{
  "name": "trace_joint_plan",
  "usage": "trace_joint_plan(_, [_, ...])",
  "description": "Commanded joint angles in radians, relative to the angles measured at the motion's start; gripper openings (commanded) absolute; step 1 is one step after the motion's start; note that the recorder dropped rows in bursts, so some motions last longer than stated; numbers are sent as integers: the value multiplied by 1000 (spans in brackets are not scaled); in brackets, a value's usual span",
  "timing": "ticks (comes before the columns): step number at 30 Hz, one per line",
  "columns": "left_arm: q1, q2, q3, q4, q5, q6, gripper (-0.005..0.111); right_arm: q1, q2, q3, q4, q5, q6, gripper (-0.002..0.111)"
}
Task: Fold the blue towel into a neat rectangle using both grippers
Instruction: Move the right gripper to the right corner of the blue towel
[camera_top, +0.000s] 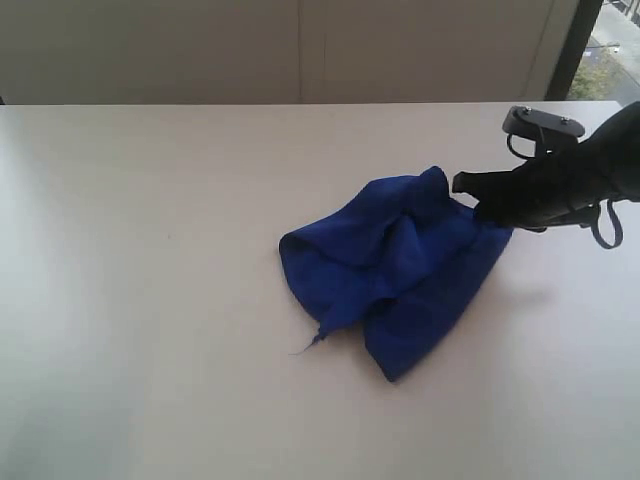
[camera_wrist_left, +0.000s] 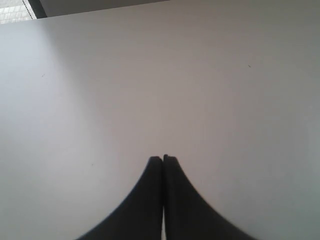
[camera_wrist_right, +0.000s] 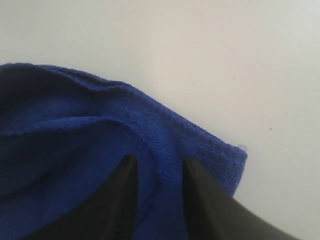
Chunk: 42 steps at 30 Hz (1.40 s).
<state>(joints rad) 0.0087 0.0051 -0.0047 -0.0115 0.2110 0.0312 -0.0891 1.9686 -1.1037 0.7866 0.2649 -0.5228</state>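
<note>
The blue towel (camera_top: 400, 262) lies crumpled in a loose heap on the white table (camera_top: 150, 300), right of centre, with a loose thread (camera_top: 308, 346) trailing from its near-left corner. My right gripper (camera_top: 466, 186) reaches in from the right at the heap's far right edge. In the right wrist view the towel (camera_wrist_right: 90, 125) fills the area under the right gripper (camera_wrist_right: 159, 162), whose jaws stand apart astride a ridge of cloth near a stitched corner. The left gripper (camera_wrist_left: 163, 159) is shut on nothing above bare table and is out of the exterior view.
Behind the table's far edge (camera_top: 300, 103) runs a pale wall, with a window strip (camera_top: 610, 50) at the far right. Black cables (camera_top: 605, 225) loop off the right arm.
</note>
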Motion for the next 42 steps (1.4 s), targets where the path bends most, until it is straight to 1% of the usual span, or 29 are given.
trace_joint_plan(1, [0, -5, 5, -6, -1, -6, 0, 16, 31, -25, 10, 18, -9, 30])
trace_joint_plan(8, [0, -5, 5, -6, -1, -6, 0, 21, 47, -26, 6, -5, -17, 30])
trace_joint_plan(10, [0, -5, 5, -6, -1, -6, 0, 21, 47, -26, 6, -7, -17, 28])
trace_joint_plan(12, [0, -5, 5, -6, -1, -6, 0, 21, 47, -26, 4, 0, -32, 20])
trace_joint_plan(13, [0, -5, 5, -6, -1, -6, 0, 21, 47, -26, 2, 4, -34, 7])
trace_joint_plan(14, [0, -5, 5, -6, -1, -6, 0, 21, 47, -26, -1, 7, -34, 0])
trace_joint_plan(21, [0, -5, 5, -6, -1, -6, 0, 21, 19, -26, -1, 37, -57, 0])
trace_joint_plan(29, [0, -5, 5, -6, -1, -6, 0, 21, -125, -22, -3, 229, -55, 0])
trace_joint_plan(31, [0, -5, 5, -6, -1, -6, 0, 21, -186, 13, -5, 250, -18, 0])
trace_joint_plan(37, [0, -5, 5, -6, -1, -6, 0, 21, -294, 145, -12, 228, -16, 0])
trace_joint_plan(42, [0, -5, 5, -6, -1, -6, 0, 21, -306, 202, -13, 212, -16, 0])
